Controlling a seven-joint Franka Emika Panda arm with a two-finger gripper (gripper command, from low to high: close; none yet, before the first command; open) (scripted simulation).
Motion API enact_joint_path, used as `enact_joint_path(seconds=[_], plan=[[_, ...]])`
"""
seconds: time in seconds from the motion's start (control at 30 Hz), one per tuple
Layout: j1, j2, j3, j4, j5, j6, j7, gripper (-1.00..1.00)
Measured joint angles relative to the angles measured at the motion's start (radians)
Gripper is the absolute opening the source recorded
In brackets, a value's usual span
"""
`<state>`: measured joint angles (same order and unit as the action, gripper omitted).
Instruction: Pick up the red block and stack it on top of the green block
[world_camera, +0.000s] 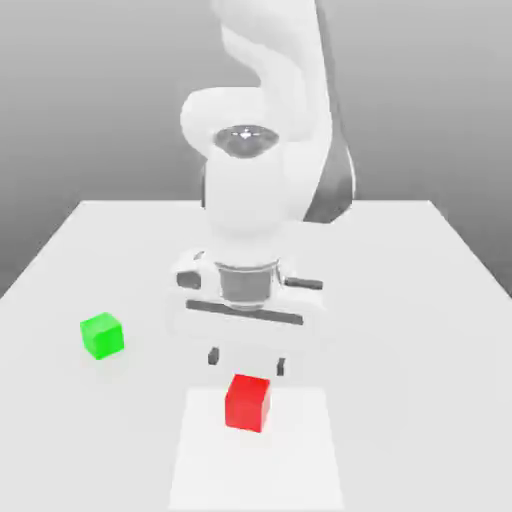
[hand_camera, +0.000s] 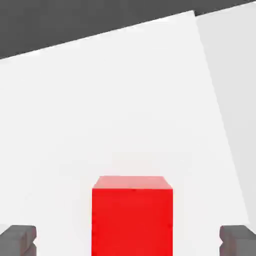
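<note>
While the open gripper (world_camera: 247, 362) hovers near it, the red block (world_camera: 247, 403) looks plain, bright and cubic.

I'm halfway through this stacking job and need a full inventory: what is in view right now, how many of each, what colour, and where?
red block: one, bright red, on the white patch, below the gripper in the exterior view
green block: one, bright green, on the table toward the exterior view's left, apart from the red block
white patch: one, brighter white than the table, under the red block
table: one, pale grey-white, under the blocks and the patch
arm: one, white with grey parts, reaching down over the table
gripper: one, white with dark fingertips, open above the red block
</note>
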<state>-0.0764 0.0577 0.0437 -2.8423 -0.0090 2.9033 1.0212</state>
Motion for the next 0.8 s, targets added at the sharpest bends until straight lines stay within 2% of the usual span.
enact_joint_path(seconds=[0.1,0.13,0.37,0.6,0.8], plan=[[0.012,0.109,-0.016,0.013,-0.019,0.093,0.014,0.0],[0.017,0.141,-0.023,0.017,-0.023,0.12,0.017,-1.0],[0.017,0.146,-0.023,0.018,-0.026,0.125,0.02,-1.0],[0.005,-0.08,-0.002,-0.014,0.01,-0.068,-0.008,-1.0],[-0.125,-0.181,-0.098,-0.041,-0.087,-0.136,-0.094,-1.0]])
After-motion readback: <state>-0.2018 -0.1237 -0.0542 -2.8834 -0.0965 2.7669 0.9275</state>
